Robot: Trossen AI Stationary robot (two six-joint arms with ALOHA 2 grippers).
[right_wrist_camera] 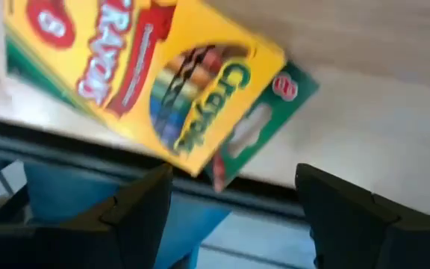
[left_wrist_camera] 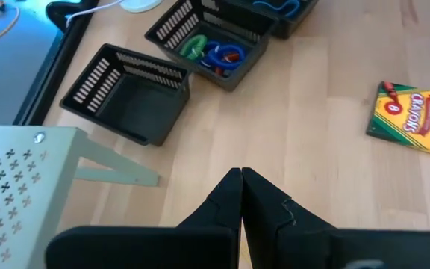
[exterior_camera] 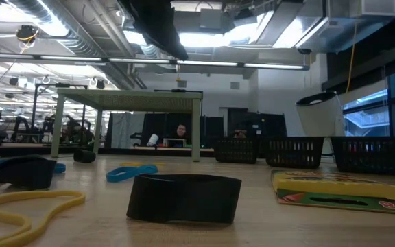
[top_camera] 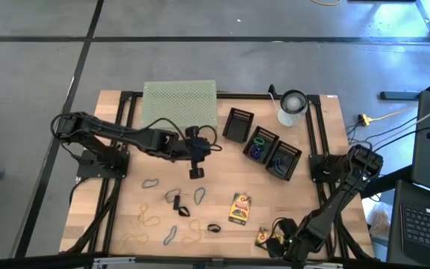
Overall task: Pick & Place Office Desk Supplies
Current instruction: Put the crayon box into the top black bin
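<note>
My right pincer [top_camera: 281, 243] sits at the near right corner of the tabletop [top_camera: 327, 134], fingers spread wide, w/ the near crayon box [right_wrist_camera: 148, 75] just ahead of them, lying at the front edge, not yet gripped. Step in hand, I'd say: lining up on that box. Next move calls for getting the fingers either side of it and squeezing; it sits so close to the edge it could get nudged off.

Also near the front edge: loose rubber bands, about 4 tan ones [top_camera: 149, 220] toward the near left corner, and 1 small black clip [top_camera: 214, 229]. Just past those, a 2nd crayon box [top_camera: 240, 208] lies flat, mid-table, w/ a few more bands and clips to its left.

Further in, my left pincer [top_camera: 195, 172] hangs over the middle, fingers pressed together, holding nothing.

Toward the far edge: 3 black baskets [top_camera: 238, 124], the middle 1 w/ blue and green bands in it, 1 pale green rack [top_camera: 179, 101], 1 white cup [top_camera: 293, 108].
</note>
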